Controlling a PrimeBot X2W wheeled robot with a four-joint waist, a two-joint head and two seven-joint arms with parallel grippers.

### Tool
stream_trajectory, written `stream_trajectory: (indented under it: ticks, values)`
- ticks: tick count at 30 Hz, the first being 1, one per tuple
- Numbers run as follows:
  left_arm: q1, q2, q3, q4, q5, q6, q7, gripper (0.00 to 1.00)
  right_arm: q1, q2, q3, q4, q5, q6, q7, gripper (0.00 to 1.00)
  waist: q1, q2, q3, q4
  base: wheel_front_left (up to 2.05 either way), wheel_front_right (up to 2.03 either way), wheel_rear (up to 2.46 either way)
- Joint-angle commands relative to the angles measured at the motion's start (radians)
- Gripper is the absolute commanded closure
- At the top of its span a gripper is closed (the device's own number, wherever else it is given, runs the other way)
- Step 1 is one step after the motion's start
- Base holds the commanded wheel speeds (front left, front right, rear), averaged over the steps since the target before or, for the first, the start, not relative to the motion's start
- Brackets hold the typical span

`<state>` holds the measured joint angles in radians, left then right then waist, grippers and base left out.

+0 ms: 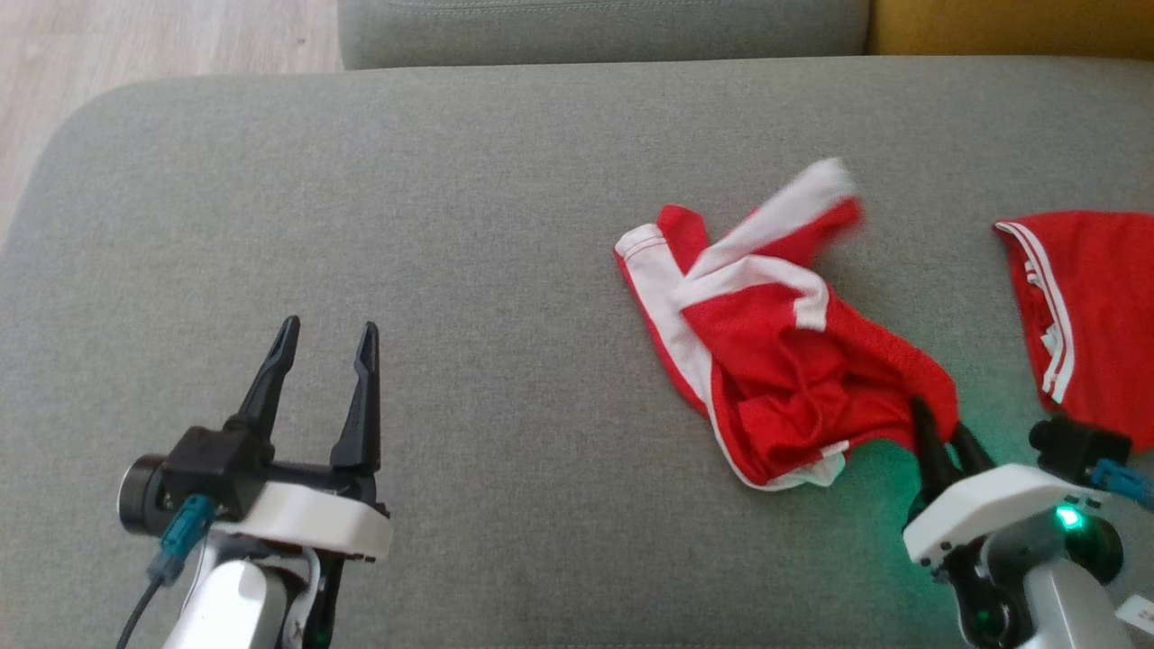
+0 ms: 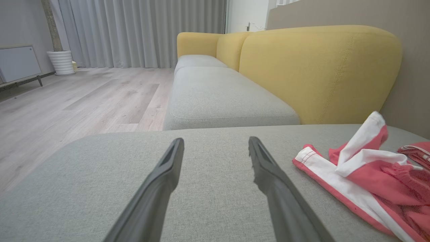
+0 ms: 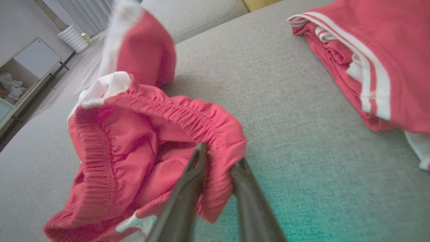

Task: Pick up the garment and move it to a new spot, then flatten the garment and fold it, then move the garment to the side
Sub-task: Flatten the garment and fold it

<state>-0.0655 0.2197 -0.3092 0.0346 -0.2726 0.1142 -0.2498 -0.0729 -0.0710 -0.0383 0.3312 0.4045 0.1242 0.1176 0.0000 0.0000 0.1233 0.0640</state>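
While the left gripper [image 1: 329,324] hovers wide open over the cushion [image 1: 469,198], the right gripper [image 1: 940,417] has its jaws narrowly apart around the waistband of the shorts [image 1: 775,361]; whether they grip, I cannot tell. The shorts lie crumpled beyond, right of centre.

Red mesh shorts [image 1: 775,361] with white side stripes and a gathered elastic waistband lie crumpled on the grey fabric seat cushion [image 1: 451,225], right of its middle. The waistband end gapes open toward the near edge. One white-striped leg, blurred, points toward the far edge.
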Motion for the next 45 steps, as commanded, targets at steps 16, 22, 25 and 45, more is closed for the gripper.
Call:
stream_trajectory:
  ticks: [16,22,25,45]
  values:
    - [0.007,0.036,0.063,-0.037,0.009,0.035,-0.007,0.0,-0.023,-0.058,0.107,-0.302,-0.189,0.007,-0.149,0.0,0.0,0.0,-0.047,-0.014,0.0,0.0,0.0]
    - [0.045,0.054,0.065,-0.05,0.015,0.051,0.004,0.0,0.059,-0.063,0.163,-0.423,-0.24,0.007,-0.098,0.0,0.0,0.0,-0.079,-0.021,0.0,0.0,0.0]
    - [0.067,0.061,0.065,-0.059,0.015,0.057,0.011,0.0,0.108,-0.054,0.181,-0.462,-0.245,0.007,-0.078,0.0,0.0,0.0,-0.093,-0.026,0.0,0.0,0.0]
    - [0.087,0.073,0.051,-0.079,0.004,0.066,0.034,0.0,0.159,-0.019,0.184,-0.498,-0.227,0.007,-0.049,0.0,0.0,0.0,-0.096,-0.031,0.0,0.0,0.0]
